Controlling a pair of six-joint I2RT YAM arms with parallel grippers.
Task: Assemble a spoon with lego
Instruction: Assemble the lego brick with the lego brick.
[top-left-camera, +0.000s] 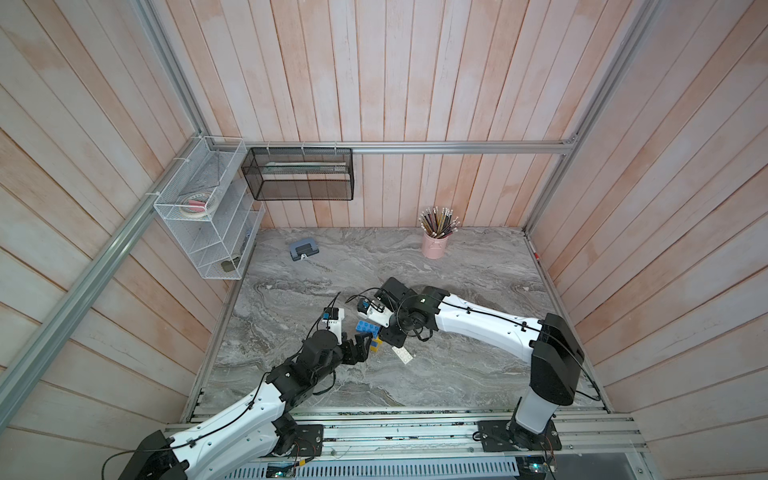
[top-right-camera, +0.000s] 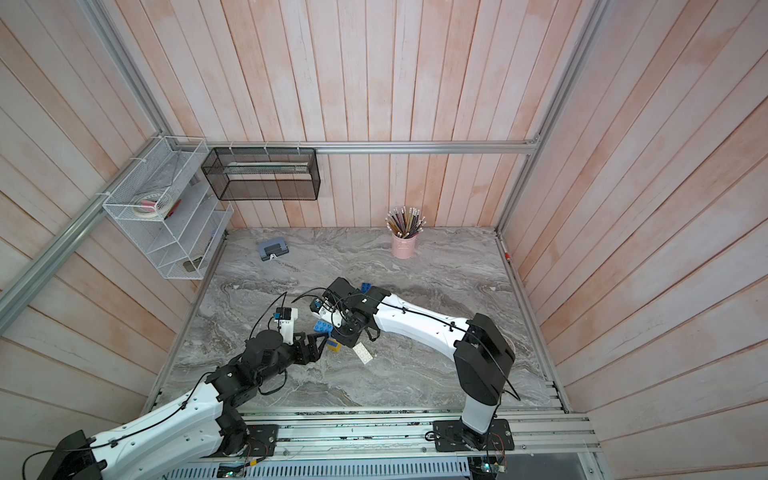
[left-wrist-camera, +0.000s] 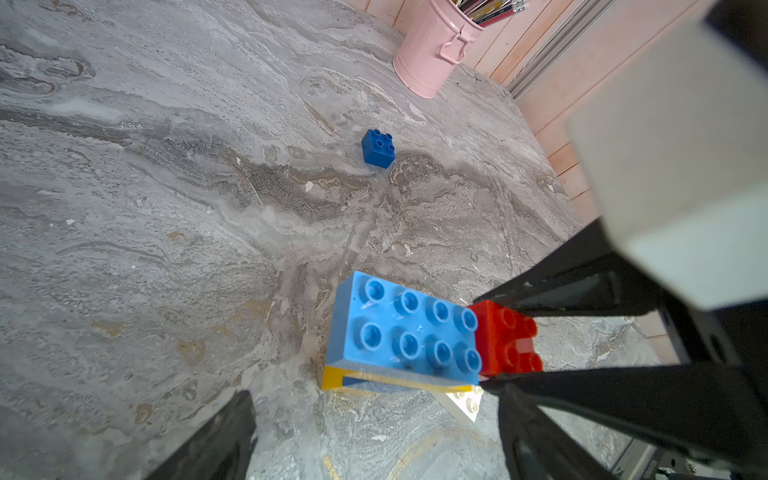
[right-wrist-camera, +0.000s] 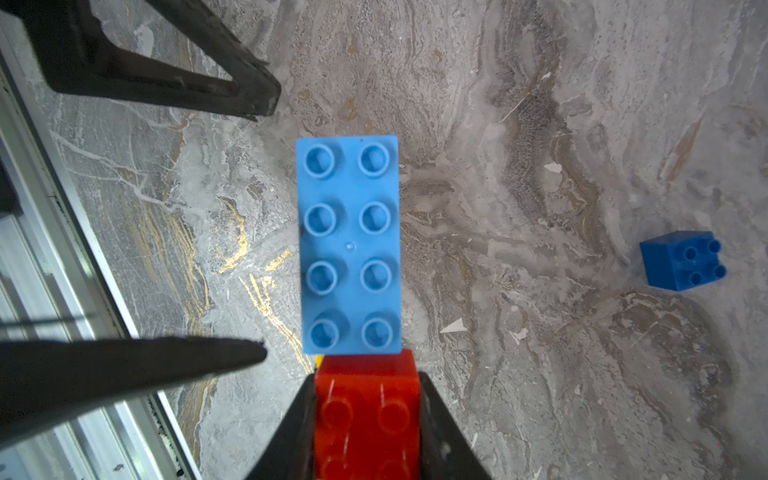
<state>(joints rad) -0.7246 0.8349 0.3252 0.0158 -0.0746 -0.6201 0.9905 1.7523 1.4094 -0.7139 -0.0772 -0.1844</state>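
Red brick (right-wrist-camera: 365, 411) fills the foreground of the right wrist view, clamped between the jaws of the right gripper (right-wrist-camera: 365, 376). It joins a light-blue oblong brick (right-wrist-camera: 349, 245) with a yellow brick (left-wrist-camera: 332, 378) under it. Together they make the part-built spoon (top-left-camera: 368, 328), near the middle of the counter (top-left-camera: 457, 374). The left gripper (right-wrist-camera: 264, 228) stands just beside the spoon, fingers wide apart, not touching the bricks. A white brick (top-left-camera: 403, 355) lies flat nearby, toward the front edge. A dark-blue square brick (left-wrist-camera: 378, 147) sits well apart, with bare counter around it. A pink pencil cup (top-left-camera: 434, 245) and a hole punch (top-left-camera: 301, 250) stand by the back edge. The front strip is open.
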